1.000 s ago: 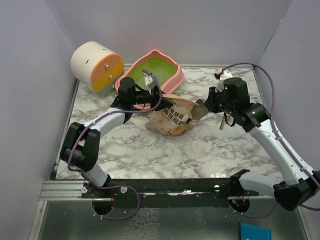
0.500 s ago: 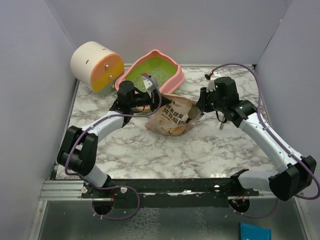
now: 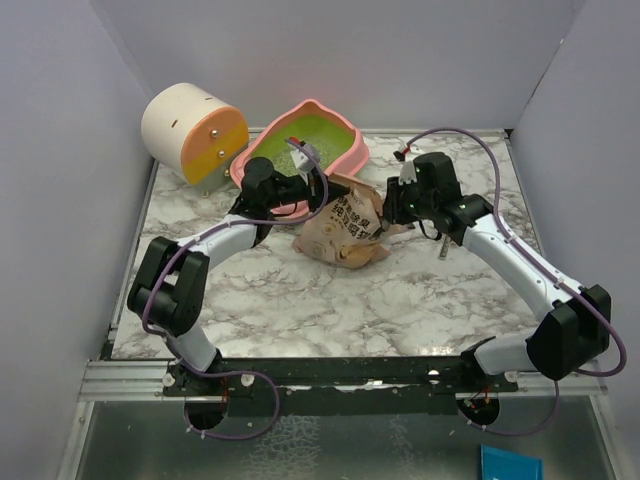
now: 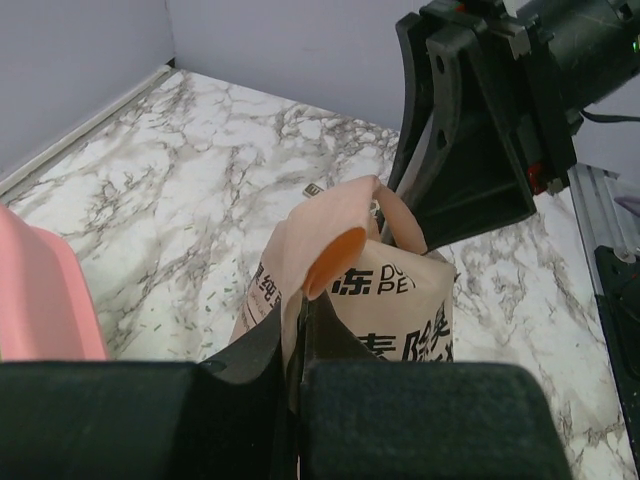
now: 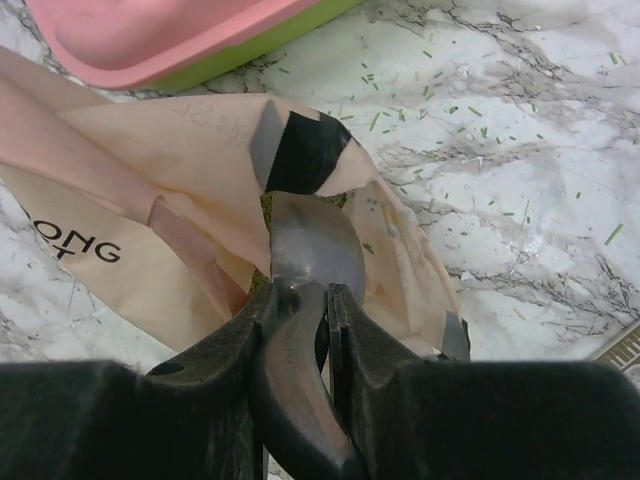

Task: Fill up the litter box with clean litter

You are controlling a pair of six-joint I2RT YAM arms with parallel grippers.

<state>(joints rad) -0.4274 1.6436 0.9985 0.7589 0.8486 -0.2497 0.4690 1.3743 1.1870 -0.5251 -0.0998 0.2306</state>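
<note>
Marble-patterned counter (image 3: 260, 290) fills the floor of a grey-walled booth. At its far left corner lies one cream-and-orange cylinder (image 3: 190, 130), and just beside it, along the far edge, one litter box (image 3: 356, 148). One tan bag (image 3: 345, 235) lies just in front of the box, towards the counter's middle.

Two grippers work the bag. The left gripper (image 4: 300, 345) is pinched together on a fold of its mouth. The right gripper (image 5: 298, 300) is clamped on the handle of one grey scoop (image 5: 310, 245), whose bowl is pushed into the opening.

The clean litter (image 5: 374, 120) is mostly hidden in the bag; stray grains dot the counter.

The thin fold could slip free, collapsing the mouth onto the scoop. A tilted scoop would likely scatter more grains short of the box.
</note>
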